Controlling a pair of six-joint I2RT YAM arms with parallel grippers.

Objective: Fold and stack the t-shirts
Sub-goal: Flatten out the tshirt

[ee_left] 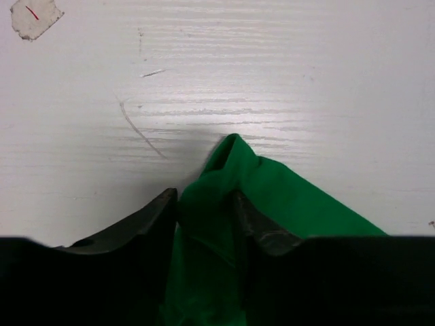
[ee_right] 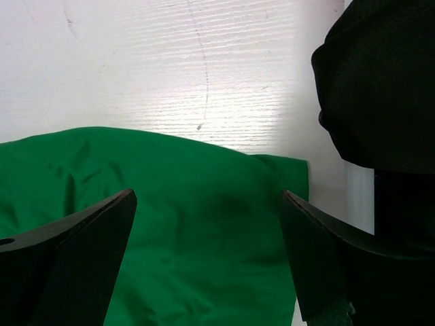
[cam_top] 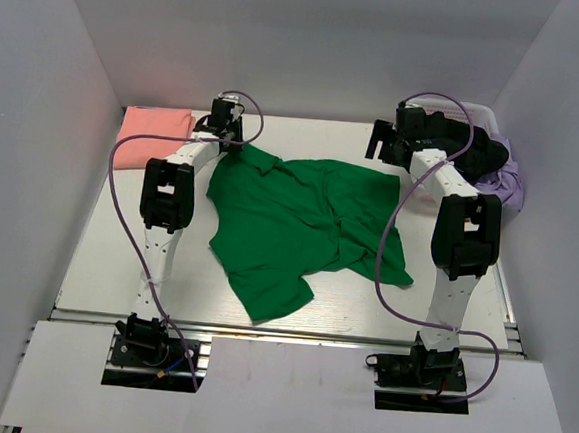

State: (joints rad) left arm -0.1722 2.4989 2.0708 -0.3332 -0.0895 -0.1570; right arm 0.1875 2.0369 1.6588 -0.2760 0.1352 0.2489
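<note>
Left gripper [ee_left: 207, 201] is closing on a raised fold at the far-left collar edge of the green t-shirt [cam_top: 299, 227]. Right gripper [ee_right: 207, 197] hangs spread wide over its far-right edge. The pink t-shirt [cam_top: 154, 126] lies beyond its far-left corner. White table [cam_top: 116, 253] shows along its left and near edges.

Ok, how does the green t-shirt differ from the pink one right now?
The green t-shirt lies spread open and rumpled in the middle; the pink t-shirt sits as a compact folded block in the far left corner. The green one shows a collar and sleeves; the pink one shows neither. The left gripper is closing on a fold of the green one; no gripper touches the pink one. Both are plain single-coloured cloth.
</note>
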